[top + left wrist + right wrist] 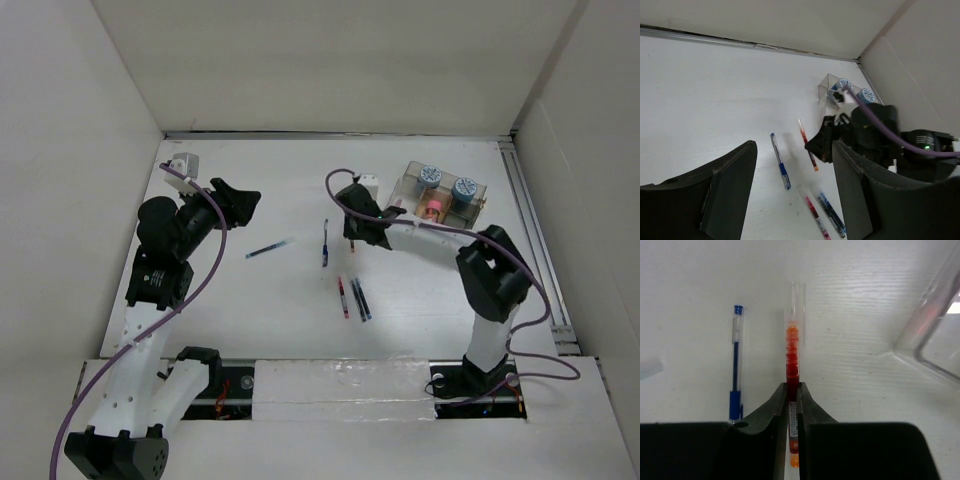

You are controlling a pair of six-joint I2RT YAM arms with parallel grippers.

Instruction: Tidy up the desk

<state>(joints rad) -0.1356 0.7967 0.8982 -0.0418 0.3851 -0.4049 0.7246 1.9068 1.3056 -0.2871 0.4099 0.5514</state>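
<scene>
The desk point(280, 300) is a white tabletop with pens scattered on it. My right gripper point(792, 387) is shut on a red pen point(792, 347) with a clear cap, holding its barrel low over the desk; the cap end points away from the wrist. In the top view this gripper point(355, 235) sits mid-desk, left of the clear tray point(442, 195). A blue pen point(736, 375) lies just left of the held pen. My left gripper point(794, 147) hangs open above the desk's left side point(240, 205), nothing between its fingers.
Another blue pen point(270, 247) lies slanted left of centre. A red pen point(343, 297) and two dark blue pens point(360, 299) lie side by side nearer the arms. The tray holds two blue-topped rolls and a pink item. A small white camera point(183, 163) sits on my left arm. White walls surround the desk.
</scene>
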